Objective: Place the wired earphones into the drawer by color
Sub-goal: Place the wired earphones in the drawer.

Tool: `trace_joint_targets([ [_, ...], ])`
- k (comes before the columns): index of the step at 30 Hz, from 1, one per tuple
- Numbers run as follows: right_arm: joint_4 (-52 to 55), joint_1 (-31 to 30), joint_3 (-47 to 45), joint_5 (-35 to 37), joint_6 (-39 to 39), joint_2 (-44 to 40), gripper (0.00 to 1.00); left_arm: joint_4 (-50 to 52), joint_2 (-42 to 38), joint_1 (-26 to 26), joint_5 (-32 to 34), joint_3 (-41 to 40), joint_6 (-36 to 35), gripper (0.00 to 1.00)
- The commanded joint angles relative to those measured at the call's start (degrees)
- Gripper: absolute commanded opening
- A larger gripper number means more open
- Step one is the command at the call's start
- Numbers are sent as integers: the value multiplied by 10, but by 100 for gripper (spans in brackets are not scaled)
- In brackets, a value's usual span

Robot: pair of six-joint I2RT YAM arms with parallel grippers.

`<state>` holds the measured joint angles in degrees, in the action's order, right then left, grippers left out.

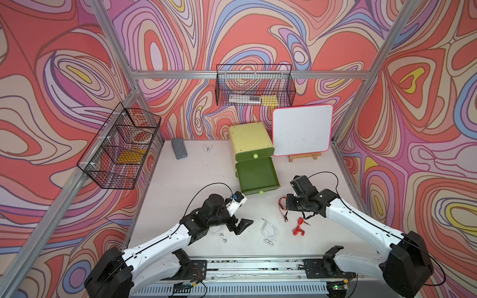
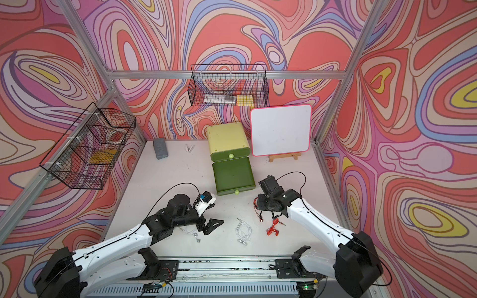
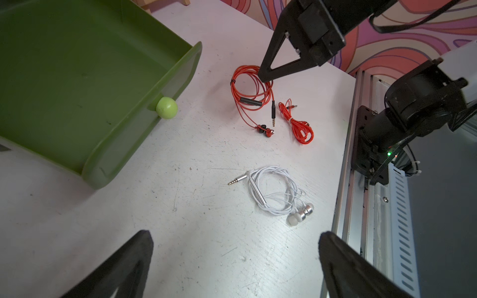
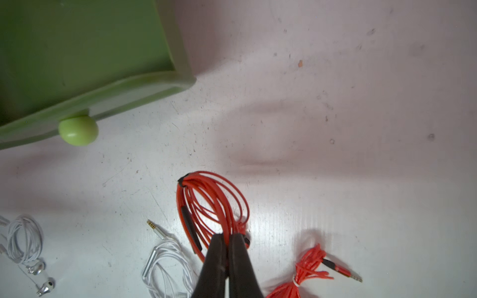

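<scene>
a pink-edged whiteboard (image 1: 302, 130) leans on a wooden easel (image 1: 304, 156) at the back of the table (image 1: 196, 175). a grey block (image 1: 179, 147) and a white clip (image 1: 208, 149) lie apart near the back wall. a back basket (image 1: 258, 89) and a side basket (image 1: 113, 165), both wire, hang on the walls.

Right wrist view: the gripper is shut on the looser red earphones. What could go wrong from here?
The right gripper pinches only a few strands at the edge of the red earphones, so the coil may slip out when lifted. Its earbuds and plug trail loose and could snag on the front rim of the drawer on the way in.
</scene>
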<state>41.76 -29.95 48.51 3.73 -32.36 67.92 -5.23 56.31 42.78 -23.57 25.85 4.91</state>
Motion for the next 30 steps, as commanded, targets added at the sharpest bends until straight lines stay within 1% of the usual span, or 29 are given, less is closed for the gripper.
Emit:
trace_joint_targets([
  [1, 41, 3, 54, 24, 21, -25, 6, -13, -17, 2, 8, -10, -6, 99],
  [6, 62, 3, 126, 26, 44, -21, 6, -14, -18, 2, 11, -10, -9, 99],
  [11, 62, 3, 197, 28, 68, 0, 6, -8, -26, 2, 43, -13, -6, 99],
  [16, 54, 3, 258, 22, 84, 27, 6, -12, -46, 2, 61, -22, -5, 99],
  [23, 19, 3, 306, -13, 94, 69, 5, -15, -56, 2, 60, -28, -9, 99],
  [30, -30, 3, 318, -43, 91, 110, 5, -19, -77, 2, 72, -37, -9, 99],
])
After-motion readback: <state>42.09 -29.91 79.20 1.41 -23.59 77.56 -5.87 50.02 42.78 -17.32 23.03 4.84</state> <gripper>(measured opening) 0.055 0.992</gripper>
